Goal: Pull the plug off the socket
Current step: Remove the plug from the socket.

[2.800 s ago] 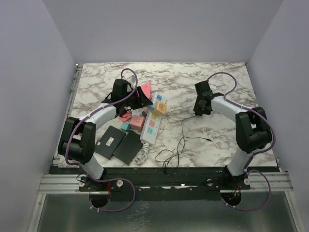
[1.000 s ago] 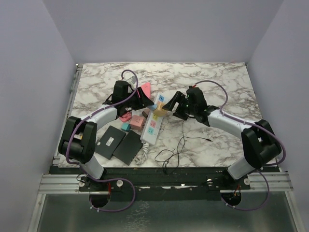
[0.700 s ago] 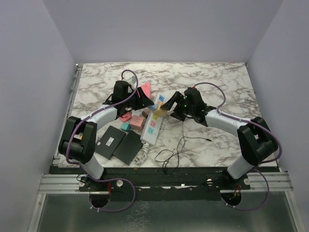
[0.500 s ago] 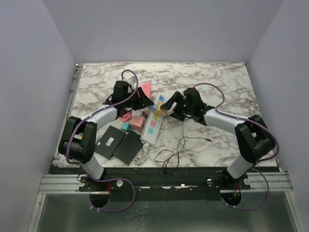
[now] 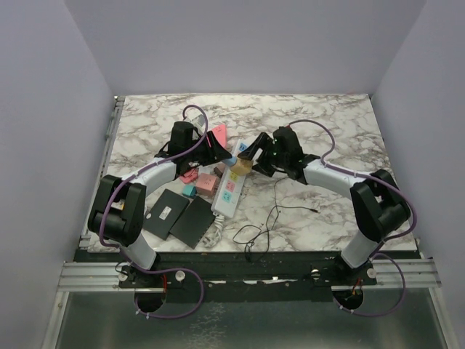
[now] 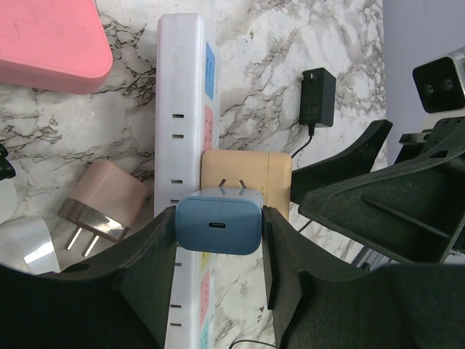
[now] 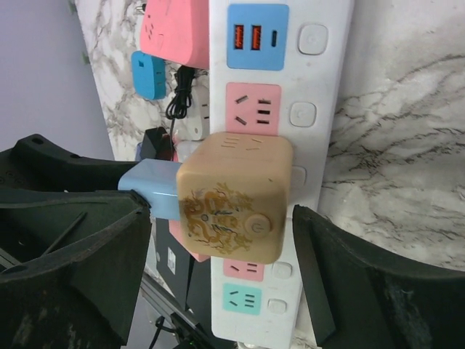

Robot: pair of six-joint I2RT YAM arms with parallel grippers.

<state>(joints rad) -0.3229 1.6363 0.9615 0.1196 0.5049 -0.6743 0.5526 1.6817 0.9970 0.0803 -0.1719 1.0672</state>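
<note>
The socket is a long white strip with blue, pink and green outlets, lying mid-table. A tan cube adapter is held up above it. A blue plug sticks out of the cube's side with its prongs partly showing. My left gripper is shut on the blue plug, one finger on each side. My right gripper is open, its fingers standing either side of the tan cube with gaps to it. In the top view the left gripper and the right gripper meet over the strip's far end.
A pink adapter and a pinkish loose plug lie left of the strip. A black charger lies to its right, and a thin cable trails across the table there. Two flat black pads and small coloured blocks lie near the left arm.
The right arm has swung left from the table's right side to the socket, bringing its open jaws around the tan cube. The left arm and its grip are unchanged.
</note>
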